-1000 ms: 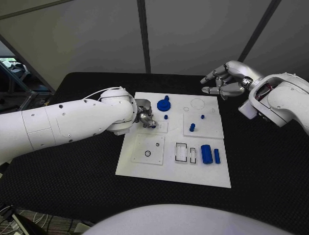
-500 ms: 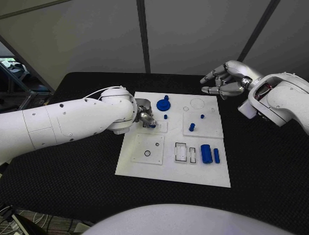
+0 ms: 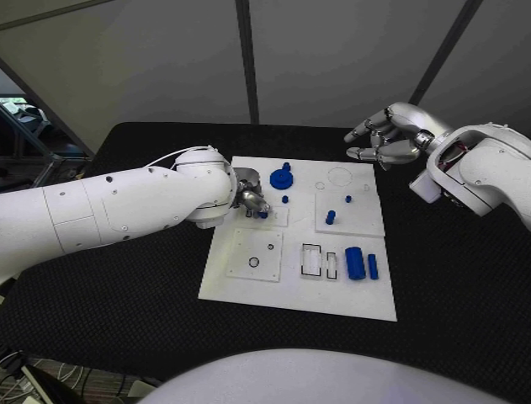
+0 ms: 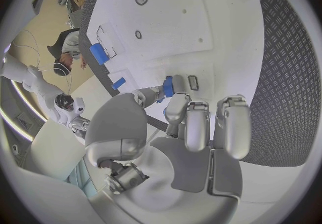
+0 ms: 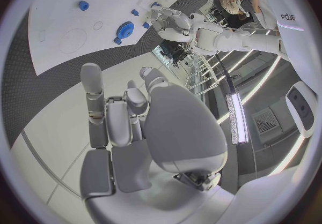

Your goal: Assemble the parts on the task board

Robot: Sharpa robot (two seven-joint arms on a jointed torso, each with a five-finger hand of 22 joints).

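Observation:
The white task board point(image 3: 247, 286) lies mid-table. My left hand point(image 3: 249, 200) is at the board's left edge and pinches a small blue piece point(image 3: 262, 215) between thumb and finger. In the left wrist view that blue piece point(image 4: 168, 86) sits just beside a small rectangular slot point(image 4: 193, 82). A blue gear-like part point(image 3: 281, 179), small blue pegs point(image 3: 331, 218), a blue cylinder point(image 3: 355, 264) and a blue bar point(image 3: 372, 267) are on the board. My right hand point(image 3: 384, 140) hovers past the board's far right corner, with its fingers loosely bent and nothing in them.
Black table point(image 3: 471, 278) surrounds the board, with open room to the right and front. Empty rectangular slots point(image 3: 312, 262) and a round hole point(image 3: 254, 263) mark the board's near half. The right wrist view shows the gear-like part point(image 5: 125, 29) and my left hand point(image 5: 171, 20) beyond it.
My left hand's fingertips have shifted slightly over the board's left section with the small blue piece. The right hand has stayed in place.

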